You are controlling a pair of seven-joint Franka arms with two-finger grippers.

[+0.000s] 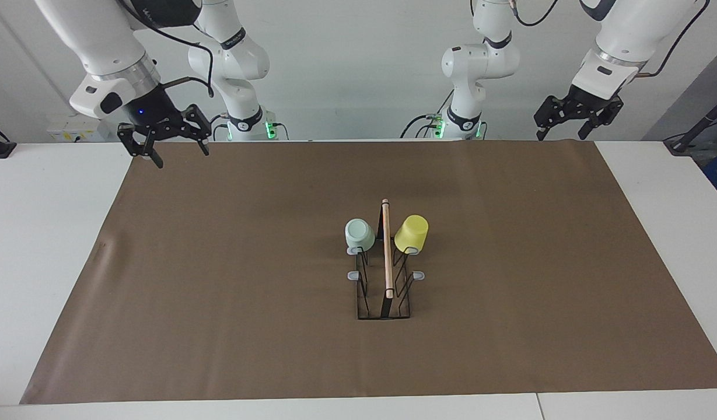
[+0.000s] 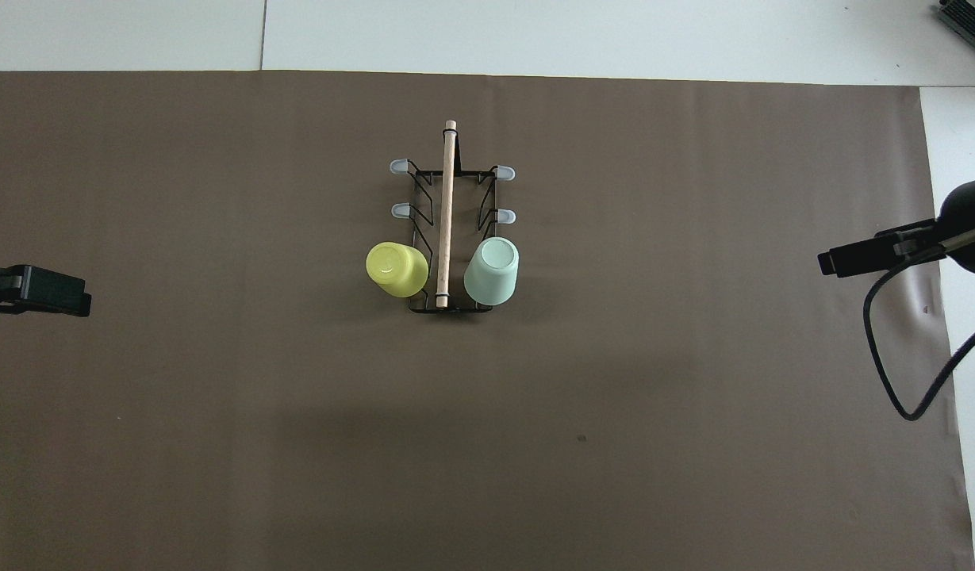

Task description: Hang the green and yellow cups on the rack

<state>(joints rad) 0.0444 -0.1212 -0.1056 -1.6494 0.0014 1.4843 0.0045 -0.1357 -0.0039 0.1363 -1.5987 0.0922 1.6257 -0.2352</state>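
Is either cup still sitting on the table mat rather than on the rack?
No: the green cup and yellow cup both hang upside down on the rack.

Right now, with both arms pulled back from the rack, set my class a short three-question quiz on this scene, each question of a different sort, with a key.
1. True or false: the yellow cup hangs on the rack.
2. Which prongs carry the cups? A) the pair nearest the robots B) the middle pair C) the pair farthest from the robots
3. Fill in: the green cup hangs on the side of the wooden rod toward the ___ arm's end of the table.

Key: 1 true. 2 A. 3 right. Neither the left gripper nor the right gripper holds anything; both are open, raised over the brown mat toward its left and right sides.
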